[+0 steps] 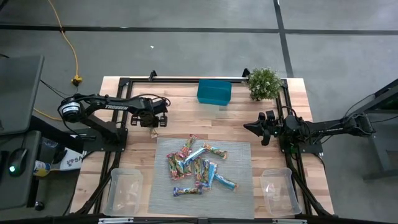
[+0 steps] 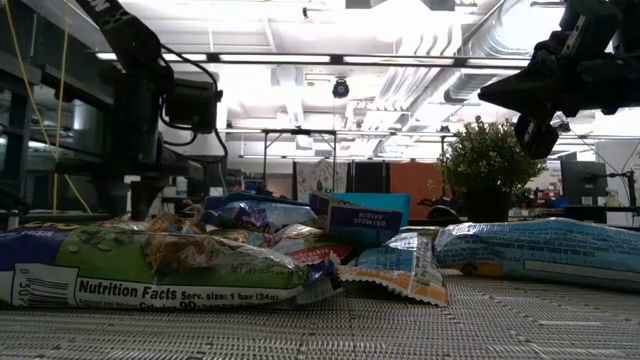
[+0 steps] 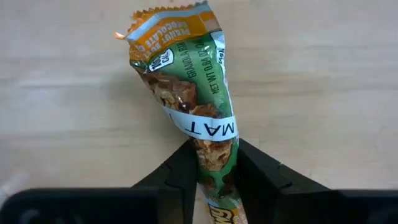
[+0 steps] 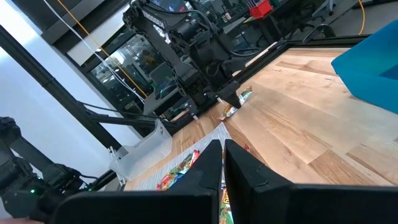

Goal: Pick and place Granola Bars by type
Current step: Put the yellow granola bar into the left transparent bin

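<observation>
Between your left gripper [image 3: 214,171] fingers, one green granola bar [image 3: 193,93] lay on the table clear of the pile [image 1: 199,165] for sorting, while your right gripper [image 4: 222,163] waited pressed together.

The mat [image 1: 239,186] lies at the table's [image 1: 298,99] front centre, with the granola bars [image 1: 198,169] on it. One tub [image 1: 124,190] stands left of the mat, one tub [image 1: 278,190] right. Box [image 1: 214,91] and plant [image 1: 263,83] stand behind, the plant right of the box.
</observation>
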You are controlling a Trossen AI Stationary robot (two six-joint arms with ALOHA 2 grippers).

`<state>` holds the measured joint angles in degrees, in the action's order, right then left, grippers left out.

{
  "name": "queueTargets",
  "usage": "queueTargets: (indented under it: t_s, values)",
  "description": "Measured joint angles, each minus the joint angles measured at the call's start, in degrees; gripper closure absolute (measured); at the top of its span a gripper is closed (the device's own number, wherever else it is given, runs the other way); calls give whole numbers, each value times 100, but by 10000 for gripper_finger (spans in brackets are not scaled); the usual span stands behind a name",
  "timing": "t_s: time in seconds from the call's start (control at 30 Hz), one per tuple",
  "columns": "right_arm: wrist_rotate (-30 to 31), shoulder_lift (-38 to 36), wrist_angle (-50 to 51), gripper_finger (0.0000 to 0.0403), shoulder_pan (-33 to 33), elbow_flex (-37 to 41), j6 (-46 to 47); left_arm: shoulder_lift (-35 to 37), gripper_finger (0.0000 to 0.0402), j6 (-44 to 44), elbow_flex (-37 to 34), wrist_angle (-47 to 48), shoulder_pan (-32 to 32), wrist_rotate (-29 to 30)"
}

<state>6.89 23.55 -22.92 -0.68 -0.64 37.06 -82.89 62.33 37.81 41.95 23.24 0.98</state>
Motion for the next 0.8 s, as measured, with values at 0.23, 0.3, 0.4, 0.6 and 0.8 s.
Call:
queueTargets:
  t_s: [0.23,0.3,0.4,0.6,0.8]
  values:
    - [1,0,0,402,1,0,0,263,338,-1437,306,120,1,72]
    - [0,0,0,402,0,0,0,406,344,-1836,360,190,2,79]
    - [-1,0,-1,402,0,0,0,688,349,-2363,488,208,0,-145]
    - [-1,0,-1,402,-1,0,0,1554,350,-3204,817,1108,0,-810]
    - [-1,0,0,402,1,0,0,2765,351,-3111,1300,2224,-329,-821]
